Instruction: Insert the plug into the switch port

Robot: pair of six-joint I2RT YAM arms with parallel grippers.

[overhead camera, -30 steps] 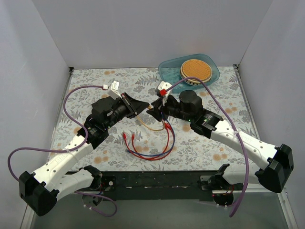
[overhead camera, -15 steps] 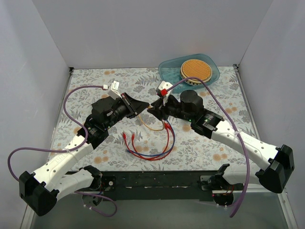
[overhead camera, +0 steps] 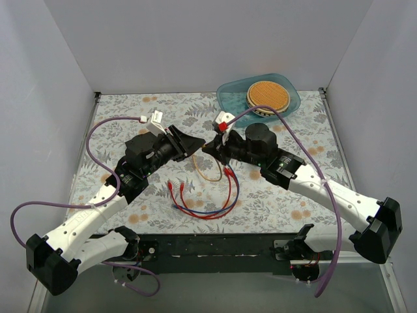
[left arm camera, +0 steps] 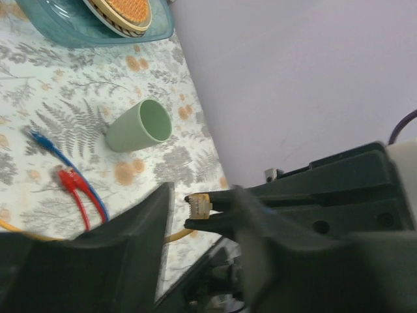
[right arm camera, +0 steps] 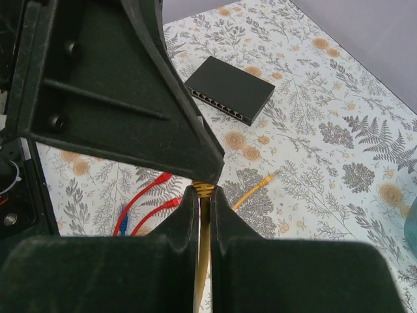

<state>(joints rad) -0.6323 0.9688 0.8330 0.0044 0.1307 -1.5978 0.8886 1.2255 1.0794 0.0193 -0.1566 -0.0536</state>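
Note:
The yellow plug point(left arm camera: 199, 205) hangs above the table, and my right gripper point(right arm camera: 205, 192) is shut on it, with its yellow cable point(right arm camera: 203, 261) running back between the fingers. My left gripper point(left arm camera: 202, 195) stands open around the plug, its fingers point(left arm camera: 140, 241) apart from it. In the top view both grippers, left point(overhead camera: 189, 144) and right point(overhead camera: 209, 147), meet tip to tip at mid-table. The switch point(right arm camera: 229, 98) is a flat black box lying on the cloth, its row of ports point(right arm camera: 218, 107) facing me. It is hidden in the top view.
The cable's other yellow plug point(right arm camera: 266, 178) lies loose on the cloth. Red and blue cables point(overhead camera: 202, 202) loop near the front. A pale green cup point(left arm camera: 137, 126) stands upright. A teal dish point(overhead camera: 228, 99) holding round woven mats sits back right.
My left gripper has opened and let go of the plug. My right gripper has closed on it. Both arms have barely moved.

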